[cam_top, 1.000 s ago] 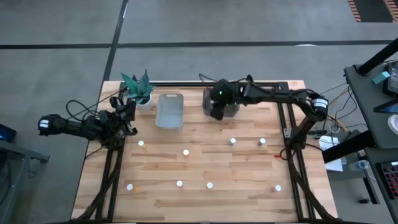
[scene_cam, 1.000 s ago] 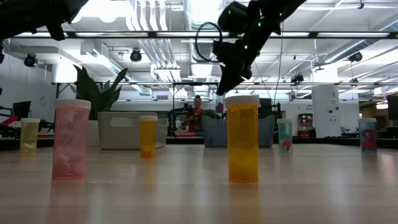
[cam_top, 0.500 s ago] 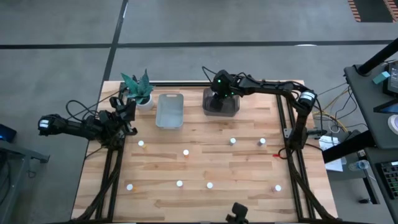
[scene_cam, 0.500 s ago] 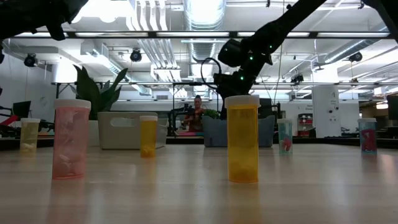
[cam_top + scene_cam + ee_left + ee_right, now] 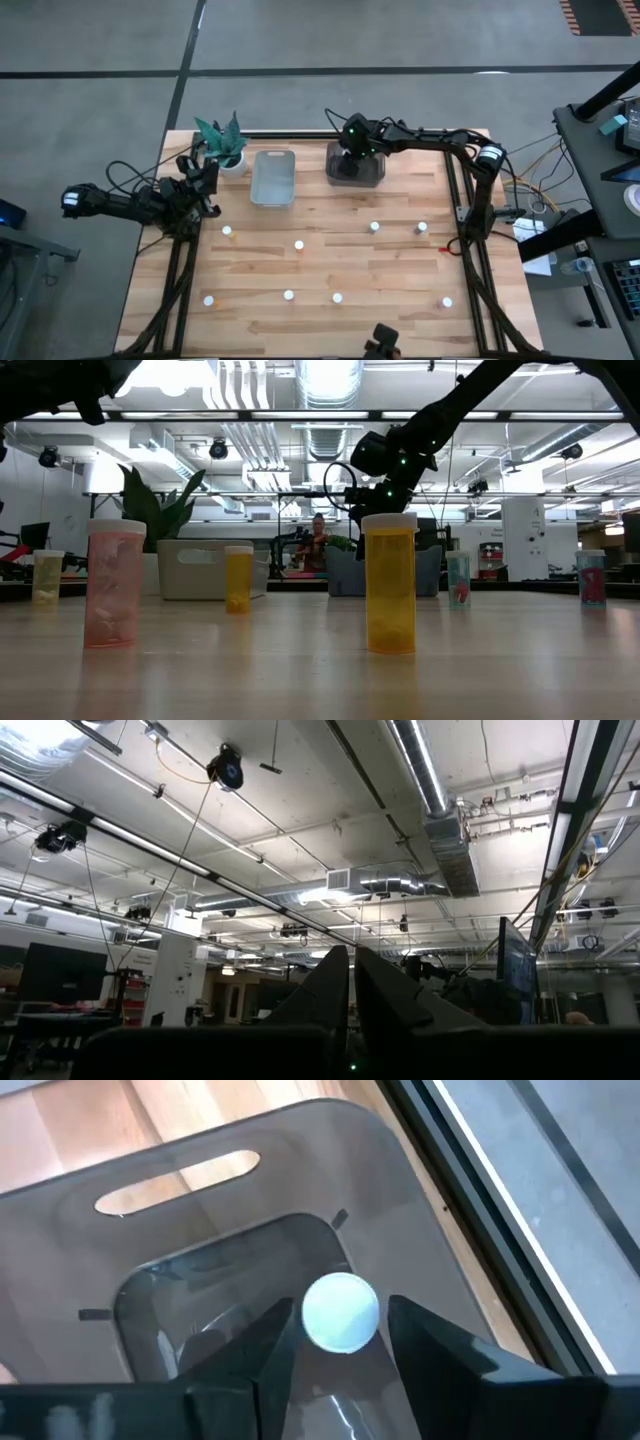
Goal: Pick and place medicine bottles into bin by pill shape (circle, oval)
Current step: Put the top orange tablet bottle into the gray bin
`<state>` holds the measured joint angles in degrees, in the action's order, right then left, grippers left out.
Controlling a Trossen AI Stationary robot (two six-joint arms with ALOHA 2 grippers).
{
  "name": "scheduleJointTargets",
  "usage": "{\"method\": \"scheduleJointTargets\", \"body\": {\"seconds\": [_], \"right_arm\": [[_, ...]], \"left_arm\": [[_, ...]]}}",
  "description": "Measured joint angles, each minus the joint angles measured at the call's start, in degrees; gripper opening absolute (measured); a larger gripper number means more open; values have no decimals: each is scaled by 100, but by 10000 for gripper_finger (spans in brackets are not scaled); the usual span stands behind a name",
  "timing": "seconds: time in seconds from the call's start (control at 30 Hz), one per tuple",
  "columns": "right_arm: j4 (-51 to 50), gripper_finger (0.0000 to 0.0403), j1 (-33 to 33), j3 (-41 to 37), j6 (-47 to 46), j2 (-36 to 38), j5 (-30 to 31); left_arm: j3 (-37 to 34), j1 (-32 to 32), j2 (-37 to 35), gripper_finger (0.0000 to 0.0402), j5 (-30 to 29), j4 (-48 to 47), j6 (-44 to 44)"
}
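Farther off, the right tool (image 5: 335,1342) hangs over the dark translucent grey bin (image 5: 400,1210), fingers spread either side of a white-capped medicine bottle (image 5: 340,1312) whose orange body we cannot see. A second ago that tool was narrower and short of the bin. Nearer us, the left tool (image 5: 205,180), pressed shut, waits at the counter (image 5: 400,320) edge.

Potted plant (image 5: 222,143) at table (image 5: 400,270) corner

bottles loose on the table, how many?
8 bottles: four nearer the bins, four farther. Ninth at the right hand over the dark bin; bins may hide more.
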<state>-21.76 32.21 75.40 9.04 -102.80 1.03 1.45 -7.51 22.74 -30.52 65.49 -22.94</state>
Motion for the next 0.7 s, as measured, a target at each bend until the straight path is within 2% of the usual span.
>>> {"method": "scheduleJointTargets", "body": {"seconds": [0.33,0.5,0.7], "right_arm": [[-226,195,9,72,32,255,46],[-703,190,-159,25,-153,664,25],[-807,170,-765,-388,-305,1358,2]], "left_arm": [[0,0,-2,6,0,0,0],[0,0,-1,6,0,0,0],[0,0,0,6,0,-2,0]]}}
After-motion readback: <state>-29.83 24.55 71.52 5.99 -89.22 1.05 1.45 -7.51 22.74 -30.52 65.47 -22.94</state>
